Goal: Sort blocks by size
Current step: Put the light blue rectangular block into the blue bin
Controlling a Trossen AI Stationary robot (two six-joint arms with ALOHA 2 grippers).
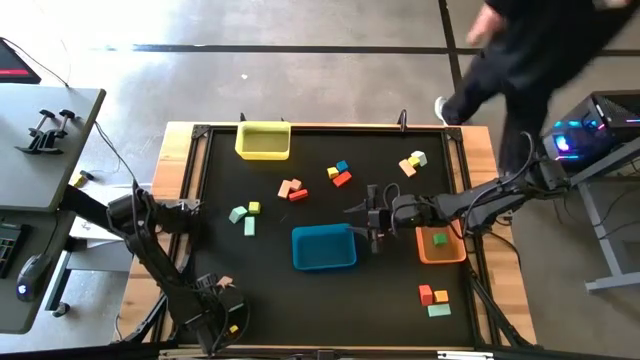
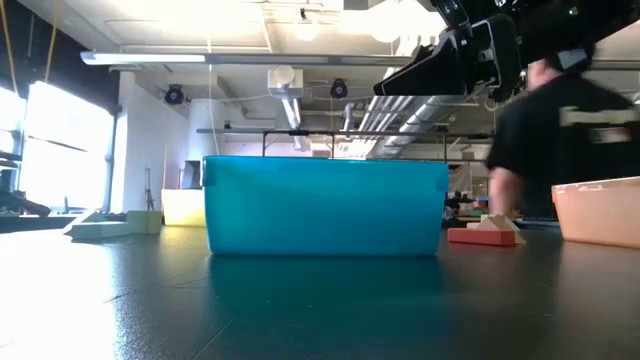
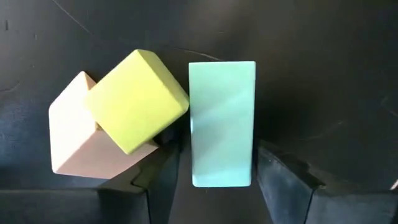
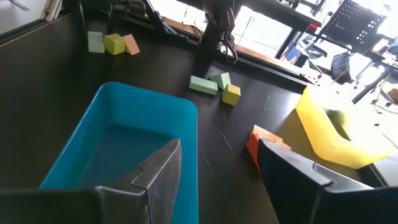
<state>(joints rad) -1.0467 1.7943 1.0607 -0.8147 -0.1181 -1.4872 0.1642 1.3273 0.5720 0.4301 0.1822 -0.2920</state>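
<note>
Straddling pale green bar (image 3: pixel 222 124), left pincer (image 3: pixel 214 180) parted.

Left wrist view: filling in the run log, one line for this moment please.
left gripper: jaws open around pale green bar | lime cube beside tan block | right gripper: open, above blue tray

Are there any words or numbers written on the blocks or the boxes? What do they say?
No words, numbers or signs can be read anywhere in these pictures.
Pale green block, lime cube, tan block: plain faces, no writing.
Blue tray, yellow tray, orange tray: plain, no label showing.
Room behind the table: no readable signs.
</note>
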